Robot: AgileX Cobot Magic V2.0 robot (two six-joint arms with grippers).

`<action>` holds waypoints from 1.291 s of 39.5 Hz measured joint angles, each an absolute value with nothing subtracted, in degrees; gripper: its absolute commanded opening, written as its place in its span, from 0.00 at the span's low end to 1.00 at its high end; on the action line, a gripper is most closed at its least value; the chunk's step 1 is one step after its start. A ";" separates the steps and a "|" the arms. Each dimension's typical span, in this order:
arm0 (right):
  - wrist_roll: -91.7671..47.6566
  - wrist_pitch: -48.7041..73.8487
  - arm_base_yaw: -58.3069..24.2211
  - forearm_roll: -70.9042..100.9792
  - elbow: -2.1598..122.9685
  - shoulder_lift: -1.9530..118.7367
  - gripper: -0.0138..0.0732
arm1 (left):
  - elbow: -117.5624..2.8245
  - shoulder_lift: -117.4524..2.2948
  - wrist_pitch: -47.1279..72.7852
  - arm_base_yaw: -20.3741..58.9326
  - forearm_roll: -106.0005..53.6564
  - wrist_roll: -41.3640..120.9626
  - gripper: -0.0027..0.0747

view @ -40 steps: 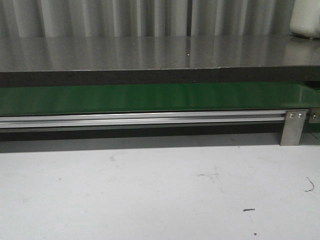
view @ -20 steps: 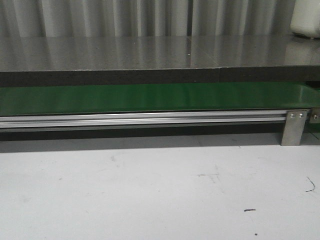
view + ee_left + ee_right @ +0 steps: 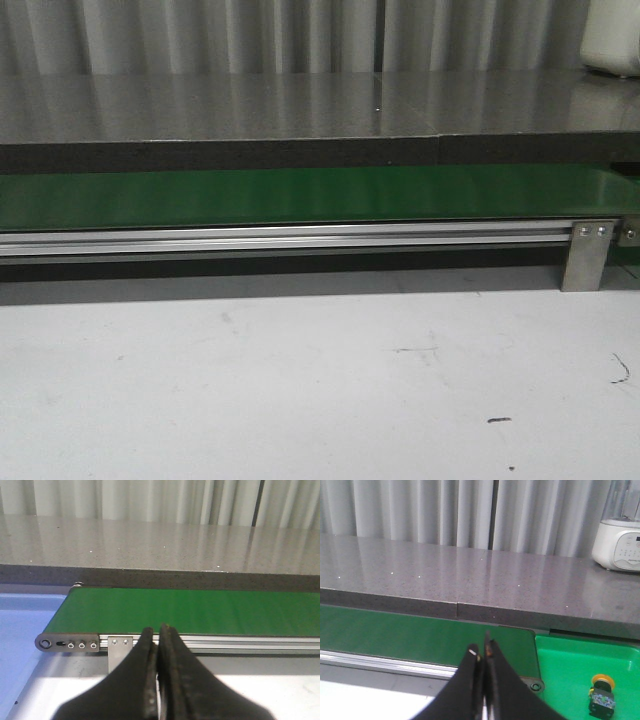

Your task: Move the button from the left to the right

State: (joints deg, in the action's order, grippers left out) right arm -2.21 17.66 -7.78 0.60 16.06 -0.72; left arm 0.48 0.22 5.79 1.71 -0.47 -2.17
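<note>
- Grey pleated curtains (image 3: 200, 35) hang behind a long polished stone counter (image 3: 300, 105), speckled and glossy; below it a matte green conveyor belt (image 3: 300, 195) runs across the front view on a ribbed aluminium rail (image 3: 300, 238), with a pale scuffed tabletop (image 3: 300, 380) nearest the camera.
- At the left end of the belt, in the left wrist view, lies a pale blue tray (image 3: 25, 625); at the right end, in the right wrist view, lies a bright green bin (image 3: 580, 665). A white appliance (image 3: 620, 542) stands on the counter beyond it.
- The button (image 3: 601, 695) rests on the floor of the green bin: a round orange-yellow cap on a blocky black body, standing cap-up and leaning slightly away from the camera, its long axis running from body to cap. It appears in no other view.
- The right pincer (image 3: 482, 652) is nearly closed on nothing, its black tapered fingers meeting at the tips. The button lies off to the bin side of it and a little nearer the camera, well apart.
- The left pincer (image 3: 158, 630) is likewise pressed together and empty, aimed at the belt near its blue-tray end, with no button before it.
- The right arm is plainly the nearer one. With the button already at the right end, the transfer looks finished or nearly so.
</note>
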 measured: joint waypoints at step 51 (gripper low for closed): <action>-2.21 9.20 -7.78 5.21 -1.57 -0.72 0.08 | 0.48 0.22 5.79 1.71 -0.47 -2.31 0.01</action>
State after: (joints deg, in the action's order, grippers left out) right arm -2.21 9.20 -7.78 5.21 -1.57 -0.72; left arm 0.48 0.22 5.79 1.71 -0.47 -2.31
